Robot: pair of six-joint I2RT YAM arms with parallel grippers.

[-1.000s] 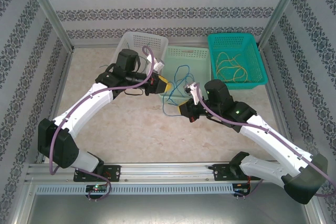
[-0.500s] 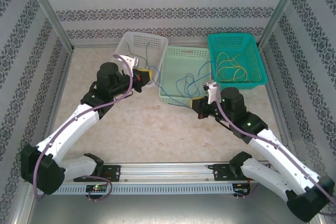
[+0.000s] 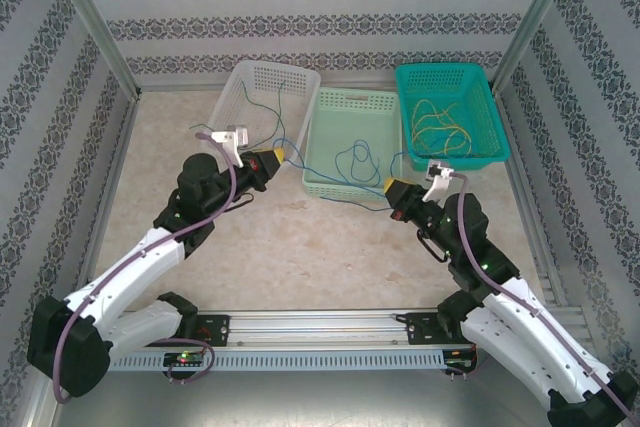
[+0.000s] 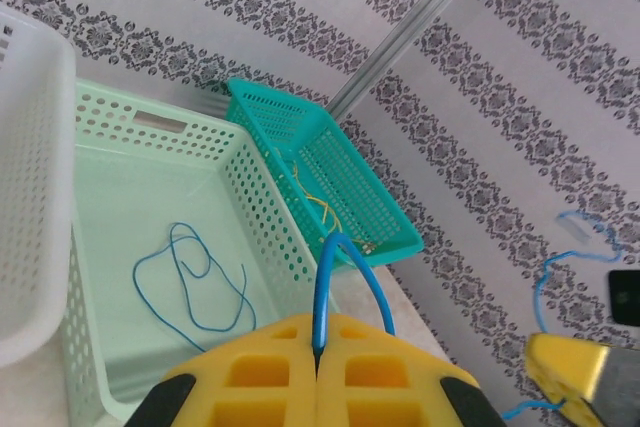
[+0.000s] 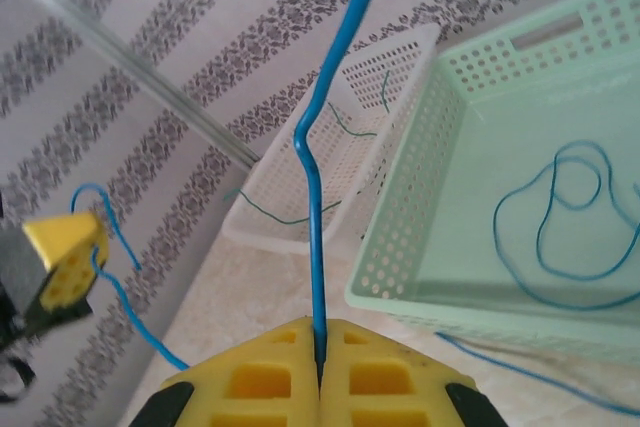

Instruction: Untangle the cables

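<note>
Pretty sure this is a robotics lab test booth

A left arm [image 3: 135, 262] and a right arm [image 3: 520, 322], white and black, are bolted to a metal rail [image 3: 320, 323] at the near edge of a marble-look tabletop [image 3: 320, 247], with thick purple cabling [image 3: 232, 172] running along them. It's all boxed in by an aluminium frame [image 3: 96, 32], and the panels on three sides wear striped damask wallpaper [image 3: 320, 17], more backdrop than real wall. Along the back sit three perforated plastic baskets, white [image 3: 262, 75], pale green [image 3: 355, 97] and teal [image 3: 440, 69], with thin cables [image 3: 438, 129] in them, laid out like props for a bench exercise.
</note>
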